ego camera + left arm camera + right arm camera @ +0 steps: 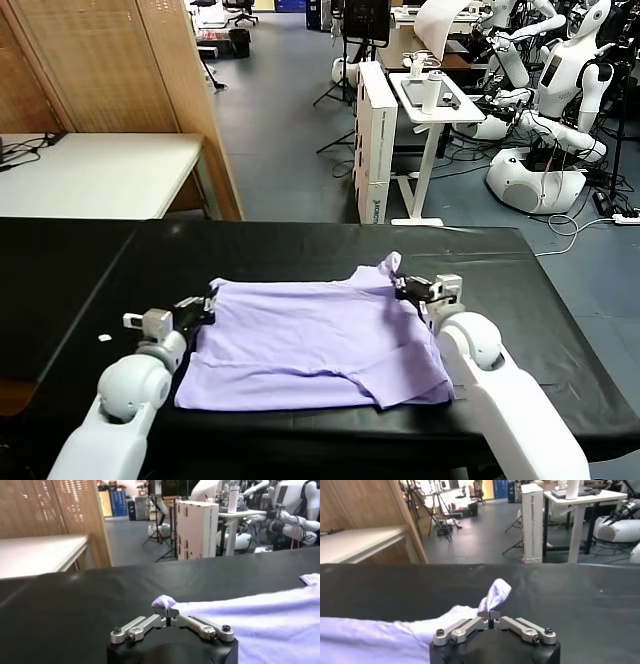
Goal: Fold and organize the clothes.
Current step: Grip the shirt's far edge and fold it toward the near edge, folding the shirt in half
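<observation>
Both white arms filled the near edge of the head view, one to each side of the T-shirt (315, 345), which lay spread flat on the black surface (540, 290) with its plain lavender side up. At the shirt's far left corner the left pincer (207, 304) was clamped on the cloth; the left wrist view showed its fingers together with a small bunch of fabric pinched at the tips. Across the shirt, the right pincer (402, 287) was clamped the same way on the far right corner, where a little peak of cloth stood up above the closed tips. Judging by this, the step in hand was the grasp that starts a fold — both far corners taken, already lifted a little. The next move would likely call for carrying the two corners together and drawing them evenly toward the near hem, keeping the edge taut so it lands square — uneven travel could skew the fold.
</observation>
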`<move>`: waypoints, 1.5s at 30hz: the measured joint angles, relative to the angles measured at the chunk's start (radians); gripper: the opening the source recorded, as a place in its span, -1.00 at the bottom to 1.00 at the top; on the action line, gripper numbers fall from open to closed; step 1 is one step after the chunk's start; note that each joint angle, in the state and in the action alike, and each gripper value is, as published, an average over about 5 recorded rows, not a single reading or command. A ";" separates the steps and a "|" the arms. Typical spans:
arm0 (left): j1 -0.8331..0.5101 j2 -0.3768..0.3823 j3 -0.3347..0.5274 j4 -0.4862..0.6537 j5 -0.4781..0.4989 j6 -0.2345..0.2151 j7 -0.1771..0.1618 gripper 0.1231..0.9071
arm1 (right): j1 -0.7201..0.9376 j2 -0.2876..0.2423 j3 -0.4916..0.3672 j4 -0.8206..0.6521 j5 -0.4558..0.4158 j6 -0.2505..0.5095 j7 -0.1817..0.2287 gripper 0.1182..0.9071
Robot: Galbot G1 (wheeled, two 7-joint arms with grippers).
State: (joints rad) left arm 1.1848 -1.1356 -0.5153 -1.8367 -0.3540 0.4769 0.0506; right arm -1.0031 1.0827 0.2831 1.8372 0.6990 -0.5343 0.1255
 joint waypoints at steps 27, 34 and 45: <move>0.282 -0.018 -0.073 -0.255 0.024 0.036 0.012 -0.93 | -0.339 -0.054 0.162 0.324 0.026 -0.087 0.029 -0.93; 0.306 -0.029 -0.081 -0.265 0.039 0.057 0.006 -0.93 | -0.370 -0.055 0.166 0.336 0.026 -0.094 0.031 -0.93; 0.319 -0.037 -0.083 -0.280 0.040 0.071 0.004 -0.93 | -0.399 -0.052 0.159 0.335 0.025 -0.121 0.040 -0.93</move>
State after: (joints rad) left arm 1.5041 -1.1724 -0.5983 -2.1163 -0.3143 0.5476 0.0551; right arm -1.4024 1.0310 0.4425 2.1721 0.7244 -0.6552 0.1653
